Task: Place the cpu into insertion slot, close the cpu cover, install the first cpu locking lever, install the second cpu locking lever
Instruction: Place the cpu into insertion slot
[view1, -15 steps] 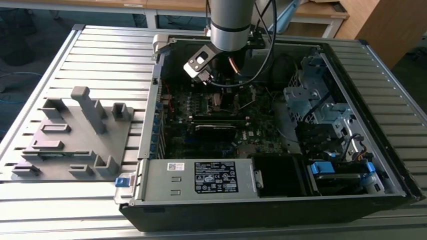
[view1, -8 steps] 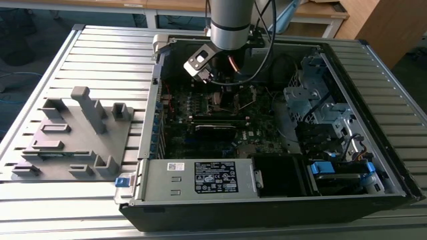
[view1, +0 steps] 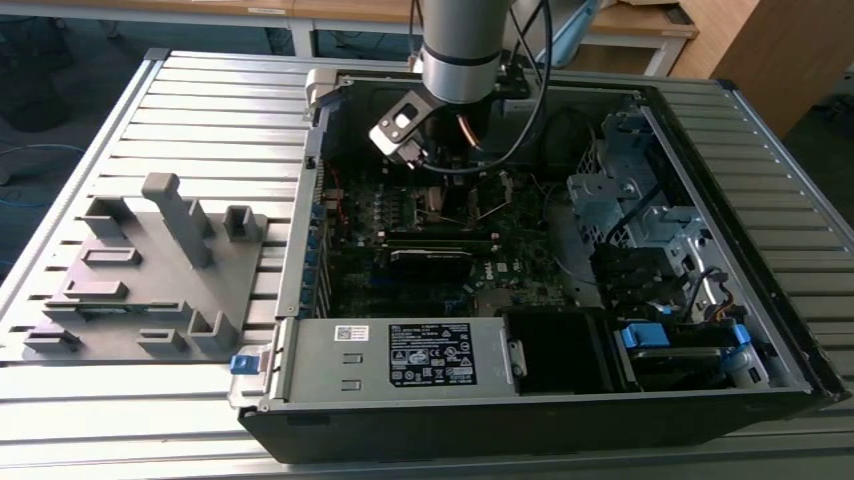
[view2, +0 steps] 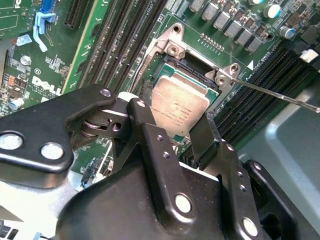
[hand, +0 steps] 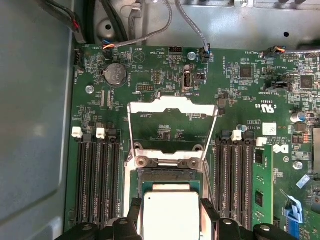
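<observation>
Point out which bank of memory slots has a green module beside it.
The bank across the cpu from the grey case wall; the green module stands along its outer edge.

Soft even light, cpu (hand: 171, 215) w/ glare

White silkscreen lettering and a white logo stand on the green motherboard (hand: 150, 70), and a small white printed sticker (hand: 270, 128) sits beside its memory slots. The grey power supply box (view1: 320, 375) bears a black-and-white label (view1: 431, 352), its print too small to read. Faint engraved lines mark the cpu (view2: 179, 107) face.
</observation>
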